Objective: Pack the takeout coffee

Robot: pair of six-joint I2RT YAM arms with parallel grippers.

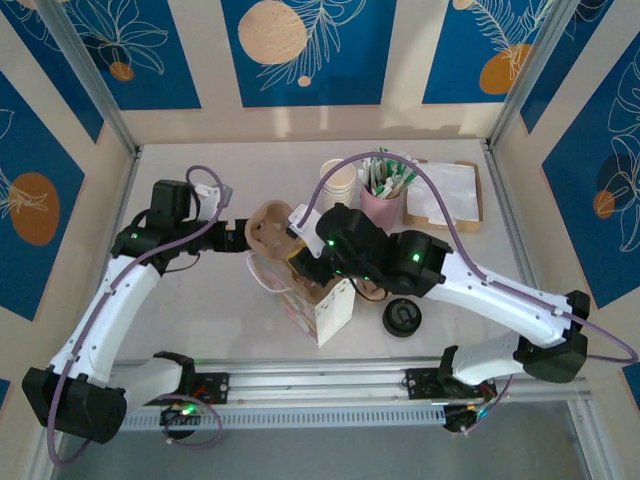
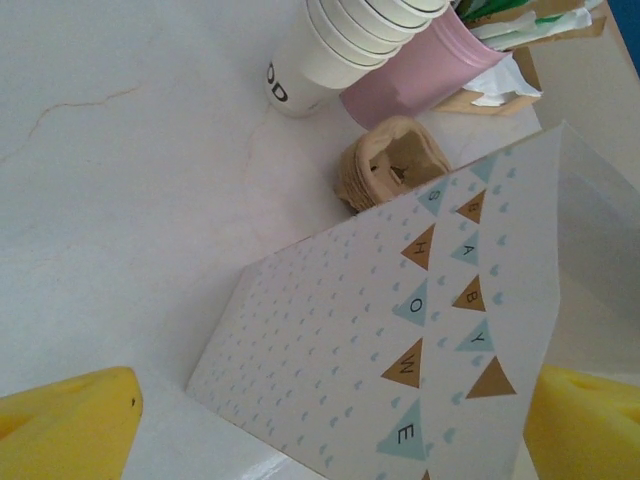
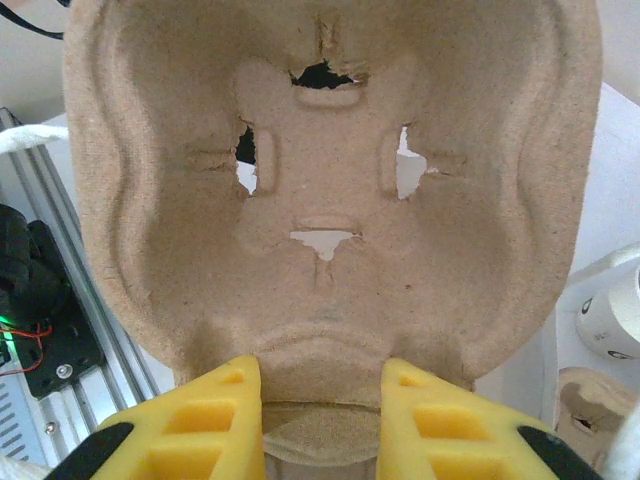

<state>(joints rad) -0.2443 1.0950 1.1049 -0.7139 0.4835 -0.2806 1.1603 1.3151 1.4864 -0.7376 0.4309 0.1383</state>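
the left arm [image 1: 105,305] and right arm [image 1: 500,295] have smooth white links between black joint housings, with small green lights [image 1: 415,258] glowing on the joints. a lilac cable [image 1: 440,205] loops along each. the left claw [image 2: 335,385] has plain yellow fingers [image 2: 70,425]; the right claw [image 3: 320,370] has yellow fingers [image 3: 215,415] with recessed pockets.

table [image 1: 200,170] | paper bag [image 1: 335,312] | black lid [image 1: 402,319] | cup stack [image 1: 340,183] | pink cup [image 1: 382,207] | tray [image 1: 447,195]

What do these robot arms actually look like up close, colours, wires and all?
The left arm and right arm are slim white tubes linked by black joints, with black bases. A thin purple cable loops along each, and small green lights glow on the joints. The fingers are chunky bright yellow blocks; the right arm's show hollow cut-outs.
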